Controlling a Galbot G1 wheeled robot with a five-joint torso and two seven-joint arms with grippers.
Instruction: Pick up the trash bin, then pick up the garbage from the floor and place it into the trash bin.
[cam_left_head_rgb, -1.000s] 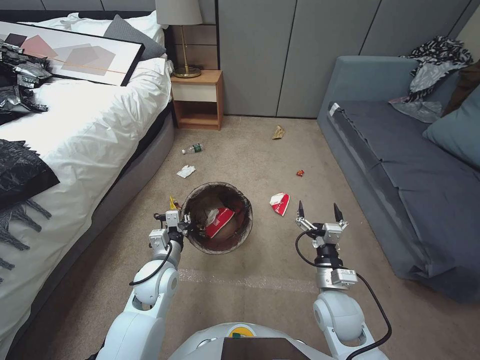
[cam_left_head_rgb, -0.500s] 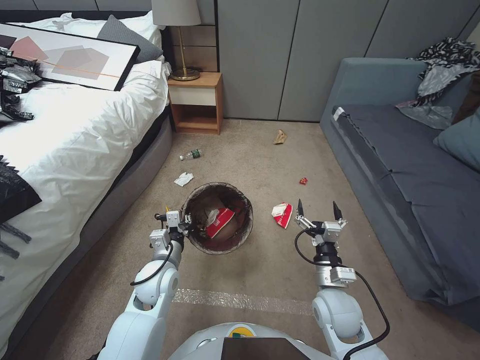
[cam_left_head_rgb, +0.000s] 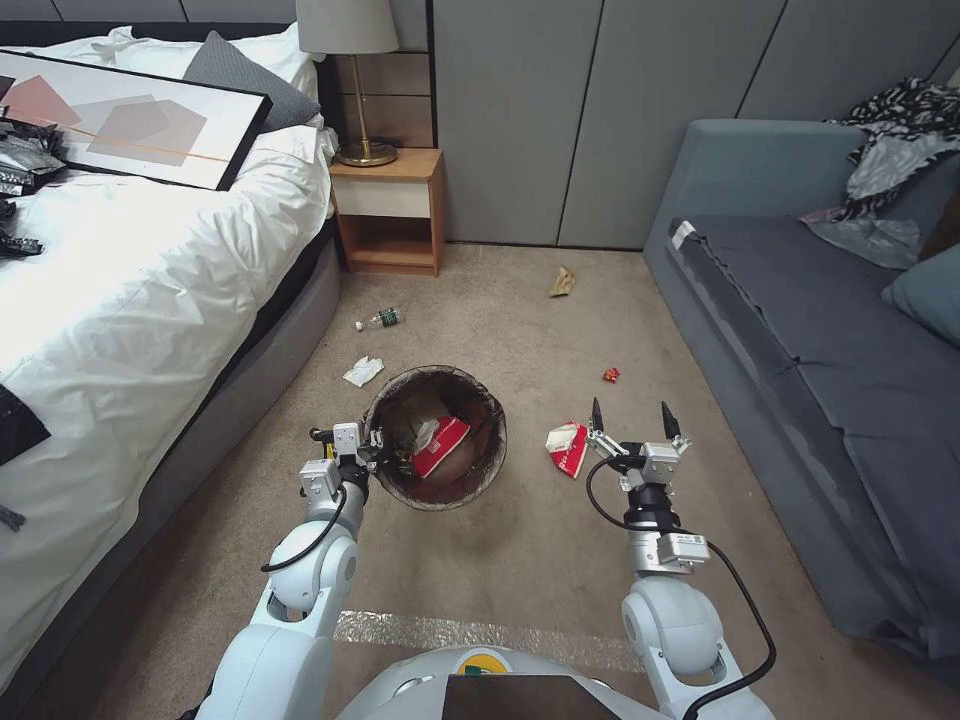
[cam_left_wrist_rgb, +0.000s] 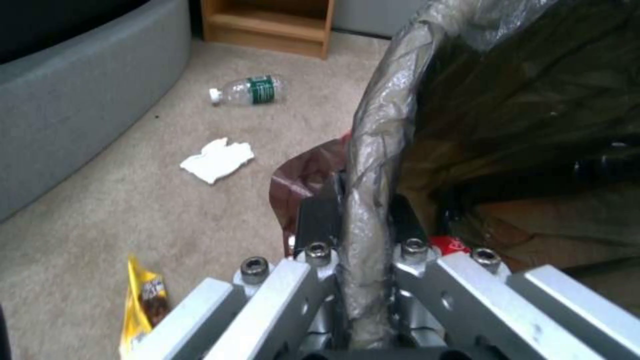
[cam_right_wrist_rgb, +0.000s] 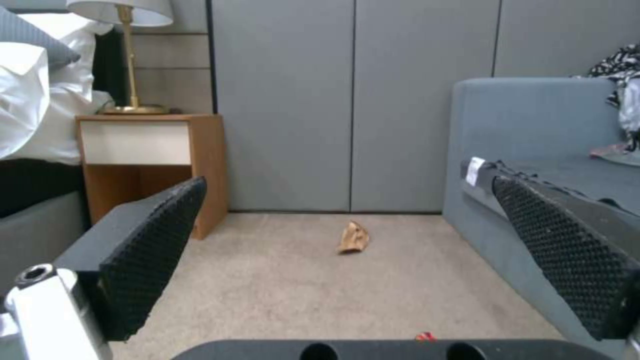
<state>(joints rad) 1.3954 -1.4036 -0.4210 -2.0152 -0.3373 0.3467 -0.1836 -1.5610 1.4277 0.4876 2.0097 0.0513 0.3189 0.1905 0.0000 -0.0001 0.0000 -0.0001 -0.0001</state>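
Now the left gripper (cam_left_head_rgb: 372, 447) is pinching the rim of the trash bin (cam_left_head_rgb: 490, 405), w/ one finger inside and one outside; in the left wrist view the fingers (cam_left_wrist_rgb: 319, 220) press on the bag-covered rim from both sides. The bin is in front of the robot, a bit to the left of centre, between the bed (cam_left_head_rgb: 150, 260) and the sofa (cam_left_head_rgb: 800, 330). Its dark bag liner (cam_left_wrist_rgb: 507, 100) is folded over the rim. Inside the bin lies a red-and-white carton (cam_left_head_rgb: 440, 444).

The right gripper (cam_left_head_rgb: 628, 422) hovers above the carpet (cam_left_head_rgb: 520, 560) w/ fingers spread wide apart, nothing between them. Just beside its left finger lies another red-and-white carton (cam_left_head_rgb: 567, 446), on the floor to the right of the bin; I cannot tell if they touch.

Other garbage on the floor: a white tissue (cam_left_head_rgb: 362, 371) and a clear bottle (cam_left_head_rgb: 378, 320) near the bed side, a yellow wrapper (cam_left_wrist_rgb: 143, 300) next to the left gripper, a tan paper bag (cam_left_head_rgb: 561, 283) far ahead near the wall, and a small red scrap (cam_left_head_rgb: 610, 375) close to the sofa. The nightstand (cam_left_head_rgb: 388, 210) w/ a lamp (cam_left_head_rgb: 350, 70) stands beside the bed, well apart from the bin.
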